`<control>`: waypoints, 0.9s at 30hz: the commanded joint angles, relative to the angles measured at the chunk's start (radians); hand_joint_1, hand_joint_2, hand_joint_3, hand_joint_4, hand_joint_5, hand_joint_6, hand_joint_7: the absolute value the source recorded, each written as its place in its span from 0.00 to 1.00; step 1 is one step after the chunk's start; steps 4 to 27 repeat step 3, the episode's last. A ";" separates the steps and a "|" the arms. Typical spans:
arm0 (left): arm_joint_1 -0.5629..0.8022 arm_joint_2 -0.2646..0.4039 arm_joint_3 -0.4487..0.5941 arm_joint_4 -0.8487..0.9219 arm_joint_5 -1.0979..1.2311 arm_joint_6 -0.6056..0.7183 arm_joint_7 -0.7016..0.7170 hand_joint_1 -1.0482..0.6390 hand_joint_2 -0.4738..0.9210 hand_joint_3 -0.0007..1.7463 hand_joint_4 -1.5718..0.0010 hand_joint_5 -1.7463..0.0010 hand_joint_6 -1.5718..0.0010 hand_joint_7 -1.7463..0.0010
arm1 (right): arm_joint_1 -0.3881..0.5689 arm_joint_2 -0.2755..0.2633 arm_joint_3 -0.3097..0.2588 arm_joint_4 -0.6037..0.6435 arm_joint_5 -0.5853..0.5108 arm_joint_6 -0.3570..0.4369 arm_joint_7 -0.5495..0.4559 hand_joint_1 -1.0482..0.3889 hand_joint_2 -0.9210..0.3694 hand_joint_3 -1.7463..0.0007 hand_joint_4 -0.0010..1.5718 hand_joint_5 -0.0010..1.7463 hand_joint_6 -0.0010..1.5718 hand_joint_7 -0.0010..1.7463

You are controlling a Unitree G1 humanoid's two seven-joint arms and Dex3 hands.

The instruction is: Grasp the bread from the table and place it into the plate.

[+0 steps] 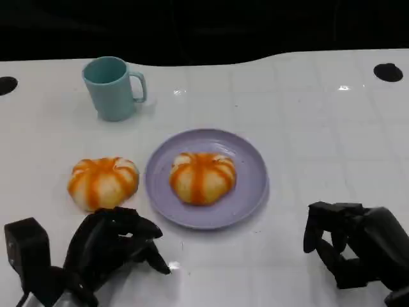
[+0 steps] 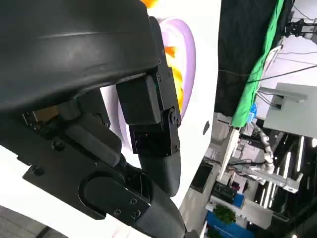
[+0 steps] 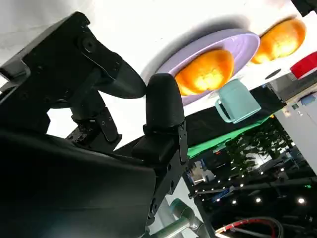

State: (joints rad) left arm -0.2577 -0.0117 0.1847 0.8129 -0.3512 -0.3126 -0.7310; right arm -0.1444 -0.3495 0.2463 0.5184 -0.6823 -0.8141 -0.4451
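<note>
Lavender plate (image 1: 254,192): sitting flat near the middle of the white table (image 1: 319,128), with one bread roll lying inside it.
Bread in plate (image 1: 202,177): an orange-striped round roll resting slightly left of the plate's centre, touching nothing but the plate; also showing in the right wrist view (image 3: 204,72).
Bread on table (image 1: 103,183): a second orange-striped roll lying directly on the table just beside the plate's left rim, apart from it by a thin gap, and showing past the plate in the right wrist view (image 3: 280,40).
Left robot hand (image 1: 112,243): hovering low over the table just in front of the loose roll, fingers curling loosely and spreading apart, gripping nothing and not touching the bread.
Right robot hand (image 1: 348,246): resting near the front right of the table, well apart from the plate, fingers bending downward with gaps between them, carrying nothing.
Teal mug (image 1: 113,87): standing upright behind the loose roll, handle pointing to the right, well apart from both rolls.
Table edge: a dark background lying beyond the far rim.
</note>
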 commanded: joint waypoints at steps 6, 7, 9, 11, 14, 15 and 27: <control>0.001 0.013 0.004 -0.002 0.000 -0.008 -0.006 0.00 0.86 0.00 0.00 0.67 0.00 0.89 | -0.003 -0.018 -0.001 -0.002 0.006 -0.008 -0.002 0.65 0.48 0.20 0.58 1.00 0.44 0.98; 0.001 0.013 0.004 -0.002 0.000 -0.008 -0.006 0.00 0.86 0.00 0.00 0.67 0.00 0.89 | -0.003 -0.018 -0.001 -0.002 0.006 -0.008 -0.002 0.65 0.48 0.20 0.58 1.00 0.44 0.98; 0.001 0.013 0.004 -0.002 0.000 -0.008 -0.006 0.00 0.86 0.00 0.00 0.67 0.00 0.89 | -0.003 -0.018 -0.001 -0.002 0.006 -0.008 -0.002 0.65 0.48 0.20 0.58 1.00 0.44 0.98; 0.001 0.013 0.004 -0.002 0.000 -0.008 -0.006 0.00 0.86 0.00 0.00 0.67 0.00 0.89 | -0.003 -0.018 -0.001 -0.002 0.006 -0.008 -0.002 0.65 0.48 0.20 0.58 1.00 0.44 0.98; 0.001 0.013 0.004 -0.002 0.000 -0.008 -0.006 0.00 0.86 0.00 0.00 0.67 0.00 0.89 | -0.003 -0.018 -0.001 -0.002 0.006 -0.008 -0.002 0.65 0.48 0.20 0.58 1.00 0.44 0.98; 0.001 0.013 0.004 -0.002 0.000 -0.008 -0.006 0.00 0.86 0.00 0.00 0.67 0.00 0.89 | -0.003 -0.018 -0.001 -0.002 0.006 -0.008 -0.002 0.65 0.48 0.20 0.58 1.00 0.44 0.98; 0.001 0.013 0.004 -0.002 0.000 -0.008 -0.006 0.00 0.86 0.00 0.00 0.67 0.00 0.89 | -0.003 -0.018 -0.001 -0.002 0.006 -0.008 -0.002 0.65 0.48 0.20 0.58 1.00 0.44 0.98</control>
